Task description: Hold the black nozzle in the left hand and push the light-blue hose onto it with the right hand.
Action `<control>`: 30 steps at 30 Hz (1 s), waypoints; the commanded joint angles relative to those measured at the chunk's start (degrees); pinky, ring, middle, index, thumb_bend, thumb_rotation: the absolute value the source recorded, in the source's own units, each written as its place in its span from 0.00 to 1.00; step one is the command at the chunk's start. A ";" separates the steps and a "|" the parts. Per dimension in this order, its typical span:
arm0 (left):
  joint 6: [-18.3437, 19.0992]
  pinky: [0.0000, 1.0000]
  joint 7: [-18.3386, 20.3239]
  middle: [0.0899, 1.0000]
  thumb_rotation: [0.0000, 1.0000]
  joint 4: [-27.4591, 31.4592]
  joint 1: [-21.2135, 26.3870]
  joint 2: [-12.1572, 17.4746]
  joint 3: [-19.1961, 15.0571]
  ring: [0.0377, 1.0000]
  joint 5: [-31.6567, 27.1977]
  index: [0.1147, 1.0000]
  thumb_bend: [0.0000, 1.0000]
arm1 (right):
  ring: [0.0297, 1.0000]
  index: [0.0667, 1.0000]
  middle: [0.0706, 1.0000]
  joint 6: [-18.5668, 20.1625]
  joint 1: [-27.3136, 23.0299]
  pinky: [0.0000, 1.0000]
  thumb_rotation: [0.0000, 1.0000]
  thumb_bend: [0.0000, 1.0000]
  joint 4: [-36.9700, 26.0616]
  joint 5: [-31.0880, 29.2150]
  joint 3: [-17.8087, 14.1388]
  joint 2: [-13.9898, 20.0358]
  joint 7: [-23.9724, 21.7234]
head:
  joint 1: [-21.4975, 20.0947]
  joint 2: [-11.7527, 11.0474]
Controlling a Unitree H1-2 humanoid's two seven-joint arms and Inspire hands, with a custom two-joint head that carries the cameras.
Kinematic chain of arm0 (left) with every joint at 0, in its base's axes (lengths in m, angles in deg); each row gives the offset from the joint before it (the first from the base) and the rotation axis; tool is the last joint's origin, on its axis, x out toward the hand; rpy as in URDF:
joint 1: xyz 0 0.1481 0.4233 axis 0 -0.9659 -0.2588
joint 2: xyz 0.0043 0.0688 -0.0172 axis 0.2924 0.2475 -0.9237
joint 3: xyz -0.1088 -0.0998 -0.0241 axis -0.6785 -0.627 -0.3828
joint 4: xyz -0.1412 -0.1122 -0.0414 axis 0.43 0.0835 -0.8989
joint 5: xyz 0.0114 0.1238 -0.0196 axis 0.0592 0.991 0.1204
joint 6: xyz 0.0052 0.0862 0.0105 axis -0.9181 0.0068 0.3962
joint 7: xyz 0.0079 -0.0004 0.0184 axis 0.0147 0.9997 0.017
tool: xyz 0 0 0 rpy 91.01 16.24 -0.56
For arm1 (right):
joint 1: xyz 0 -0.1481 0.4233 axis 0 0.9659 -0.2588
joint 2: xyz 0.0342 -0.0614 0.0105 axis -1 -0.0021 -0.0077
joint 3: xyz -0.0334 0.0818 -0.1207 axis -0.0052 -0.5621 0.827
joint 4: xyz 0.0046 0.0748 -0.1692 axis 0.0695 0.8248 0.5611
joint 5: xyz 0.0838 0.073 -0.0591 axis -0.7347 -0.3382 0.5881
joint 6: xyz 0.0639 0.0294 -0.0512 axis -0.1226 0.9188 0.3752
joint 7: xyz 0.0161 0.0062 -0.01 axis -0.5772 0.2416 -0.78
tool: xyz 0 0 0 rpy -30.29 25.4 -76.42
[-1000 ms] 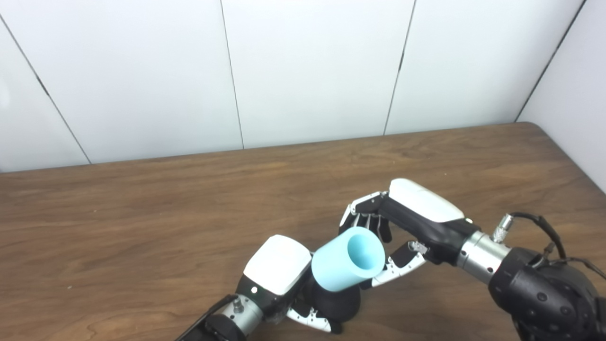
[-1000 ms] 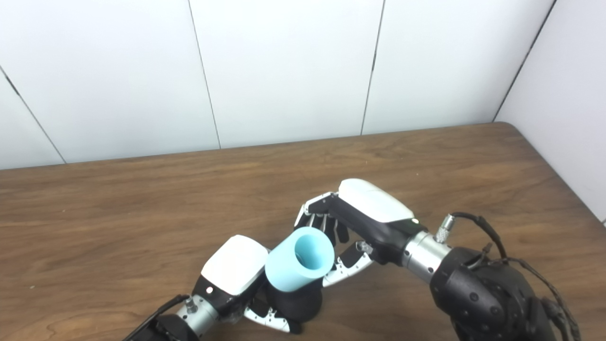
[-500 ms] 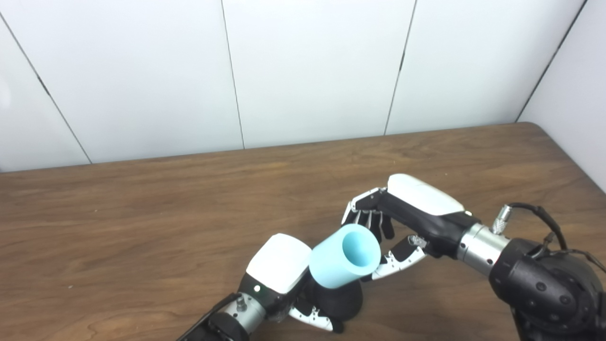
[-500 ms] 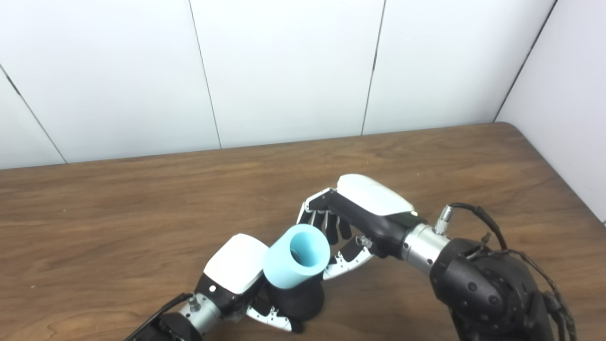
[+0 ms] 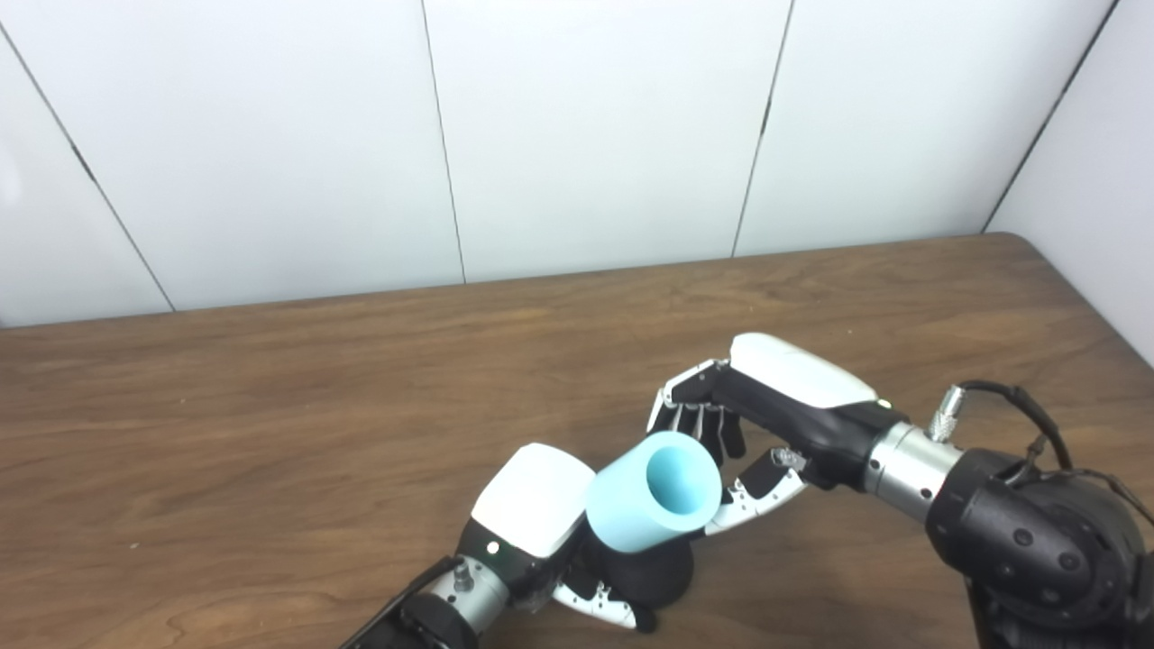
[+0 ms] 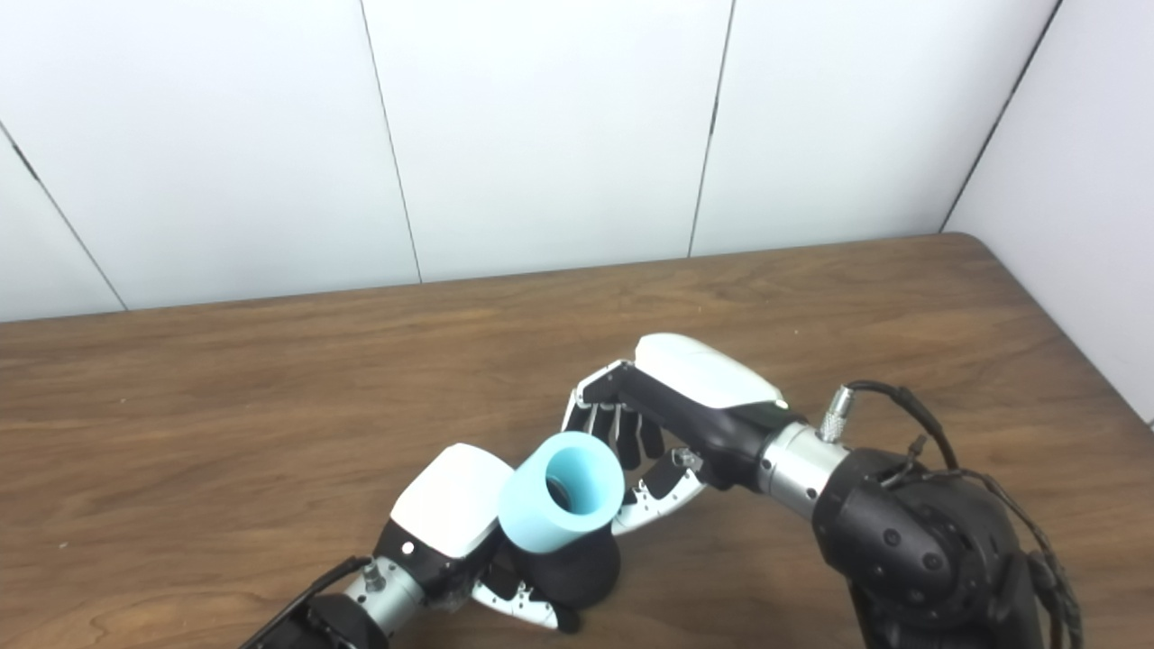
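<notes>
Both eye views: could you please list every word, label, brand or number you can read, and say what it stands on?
None: no readable text in either view.
Hose: plain light blue, unmarked.
Nozzle: plain black.
Left robot hand and right robot hand: plain white covers, each with only a small lit dot near the wrist.
Table and wall panels: no print.

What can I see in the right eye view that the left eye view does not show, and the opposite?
Only the right eye view looks down the bore of the light-blue hose far enough to show a dark spot deep inside; what it is cannot be told. Only the left eye view shows that bore as plain blue all through. Both show the left hand closed on the black nozzle, the hose standing tilted on the nozzle's top, and the right hand around the hose's upper end, above the wooden table.
</notes>
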 commanded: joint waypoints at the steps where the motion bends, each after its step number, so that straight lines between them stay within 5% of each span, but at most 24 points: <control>1: 2.01 0.50 12.72 0.35 0.00 -8.15 -3.27 2.43 3.65 0.33 6.25 0.46 0.52 | 0.39 0.47 0.44 0.30 -4.07 0.32 0.00 0.50 -2.95 1.97 -2.05 -0.72 -1.01 | 0.02 0.02; 11: 2.64 0.50 14.44 0.35 0.00 -8.82 -2.78 1.99 3.97 0.35 6.68 0.47 0.52 | 0.39 0.45 0.44 0.34 -6.47 0.32 0.00 0.53 -3.81 7.18 -4.86 -2.69 -9.31 | -0.04 -0.52; 13: 2.93 0.47 14.71 0.41 0.00 -8.92 -2.77 1.84 3.85 0.34 6.25 0.43 0.52 | 0.39 0.44 0.44 0.34 -6.48 0.33 0.00 0.53 -3.73 7.71 -4.81 -2.83 -9.70 | 0.05 -0.51; 16: 3.18 0.49 14.81 0.36 0.00 -8.94 -2.73 1.86 3.93 0.35 6.27 0.46 0.52 | 0.38 0.44 0.44 0.34 -6.47 0.32 0.00 0.53 -3.55 7.66 -4.49 -2.66 -9.79 | 0.05 -0.51; 19: 3.58 0.47 14.98 0.35 0.00 -8.95 -2.70 1.89 4.09 0.34 6.49 0.47 0.52 | 0.38 0.44 0.40 0.34 -6.40 0.33 0.13 0.52 -3.43 7.99 -4.12 -2.49 -9.87 | 0.05 -0.51; 30: 3.57 0.43 14.93 0.42 0.00 -8.67 -2.71 2.18 4.21 0.32 6.39 0.42 0.52 | 0.40 0.44 0.42 0.34 -6.00 0.33 0.14 0.52 -3.46 8.04 -3.91 -2.19 -9.90 | 0.10 -0.34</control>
